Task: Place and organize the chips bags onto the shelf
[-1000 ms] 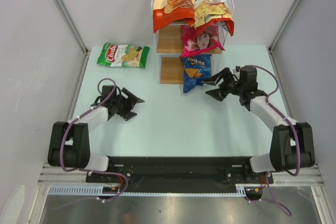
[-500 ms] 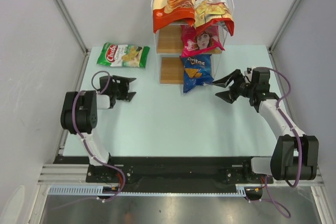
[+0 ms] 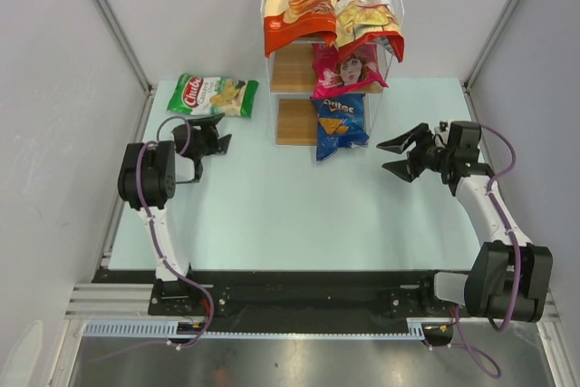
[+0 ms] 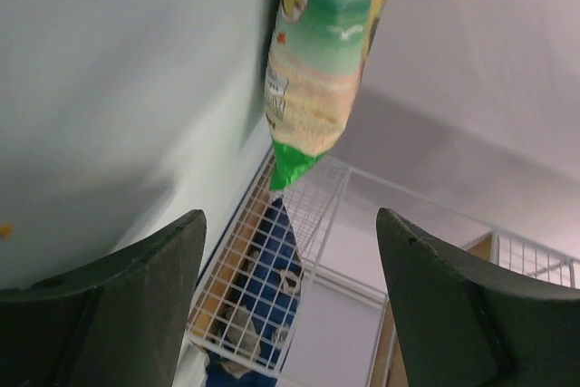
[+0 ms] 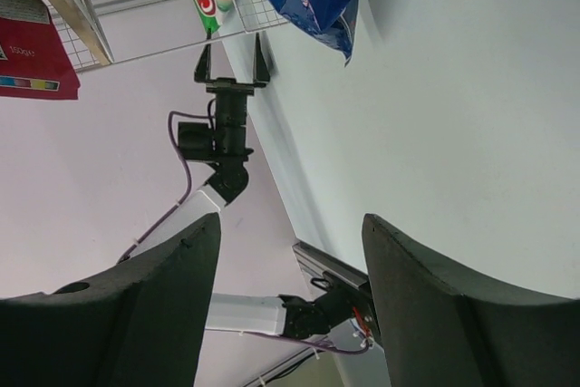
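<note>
Two robot arms reach out from the near edge of a pale green table [image 3: 272, 206]. At left, the left gripper [image 3: 222, 131] hovers with its jaws spread wide and nothing between them, pointing toward the green Chuba bag [image 3: 214, 95], which lies flat on the table just beyond the fingertips and just to the left of the shelf [image 3: 296, 121]. The left wrist view shows that bag straight ahead of the parted fingers, untouched. At right, the right gripper [image 3: 382, 157] likewise stands apart and empty above the table, aimed leftward at the shelf's lower right corner, near the blue Doritos bag [image 3: 340, 124] but not touching it. That bag sits on the right side of the lowest tier, its bottom edge poking out past the front. One step up, the pink Real bag [image 3: 349, 68] leans on the middle tier's right side. Farthest back, on the top tier, the orange-and-cream bag [image 3: 299, 4] and the red Chuba cassava bag [image 3: 367, 15] stand side by side, drooping over the front edge.
</note>
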